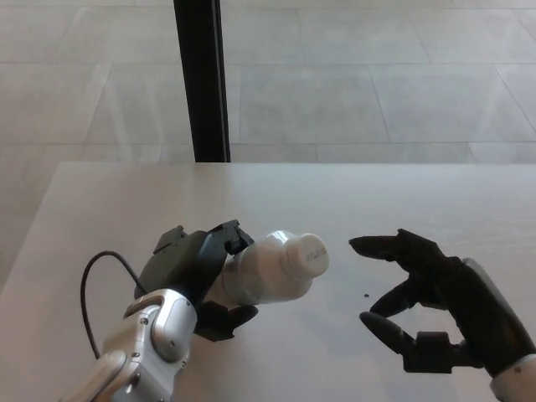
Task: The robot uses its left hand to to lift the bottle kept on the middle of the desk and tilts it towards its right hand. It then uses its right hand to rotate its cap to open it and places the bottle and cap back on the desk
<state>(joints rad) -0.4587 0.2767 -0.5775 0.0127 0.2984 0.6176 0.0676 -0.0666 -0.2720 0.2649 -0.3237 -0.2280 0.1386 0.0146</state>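
Left hand [194, 272] w/ tilted bottle [266, 269]

1. Bottle [266, 270]: lower body hidden inside left hand [194, 270]; base not visible.
2. Cap [306, 255]: markings too small to read.
3. Right hand [435, 306]: wrist cut off at bottom-right edge.
4. Left forearm runs off bottom edge.

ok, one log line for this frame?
left hand: shut on white bottle, tilted right | cap: on | right hand: open, near cap, no contact
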